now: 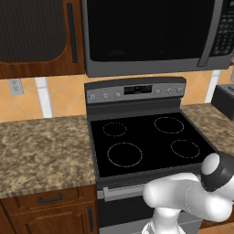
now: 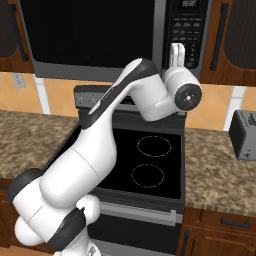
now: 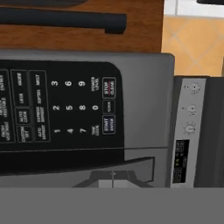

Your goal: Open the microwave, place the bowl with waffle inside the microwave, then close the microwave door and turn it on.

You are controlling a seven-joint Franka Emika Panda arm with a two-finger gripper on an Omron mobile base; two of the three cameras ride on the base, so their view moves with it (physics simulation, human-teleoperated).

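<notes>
The microwave [image 1: 146, 32] hangs above the stove, and the microwave door [image 2: 90, 35] with its black glass lies flush and closed. A grey vertical handle [image 1: 210, 39] runs beside the button panel [image 2: 187, 30]. My gripper [image 2: 176, 51] is raised right in front of that panel, pointing at it. In the hand view, which is rolled sideways, the panel's number keys [image 3: 65, 107] are close ahead, and the gripper [image 3: 113, 178] is shut with nothing between its tips. The bowl and the waffle are out of view.
A black-topped stove [image 1: 146, 141] with a knob panel [image 1: 137, 91] sits below. Speckled counters [image 1: 41, 151] flank it on both sides. A grey toaster [image 2: 245, 135] stands on the right counter, and brown cabinets [image 1: 36, 36] hang beside the microwave.
</notes>
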